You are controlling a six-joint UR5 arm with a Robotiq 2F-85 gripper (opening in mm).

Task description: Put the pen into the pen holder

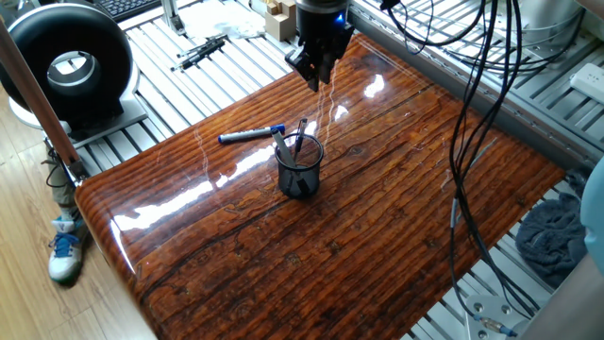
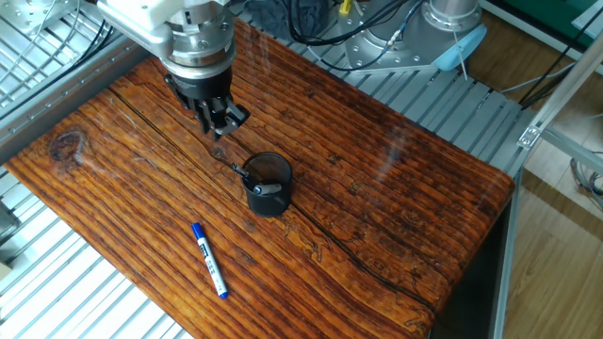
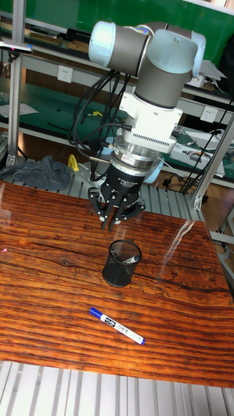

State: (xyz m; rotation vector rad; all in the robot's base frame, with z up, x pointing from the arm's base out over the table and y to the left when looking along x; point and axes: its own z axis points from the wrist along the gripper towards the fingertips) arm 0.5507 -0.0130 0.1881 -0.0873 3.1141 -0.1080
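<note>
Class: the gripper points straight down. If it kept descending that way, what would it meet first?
Probably bare table. The gripper, jaws closed and empty, hangs beside the pen holder, not over it; the pen lies well off its line.

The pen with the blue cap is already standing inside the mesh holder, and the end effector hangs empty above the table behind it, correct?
Not quite. The pen lies flat on the table, apart from the pen holder, as the other fixed view shows. The rest holds: the end effector hangs empty above the table behind the holder.
</note>
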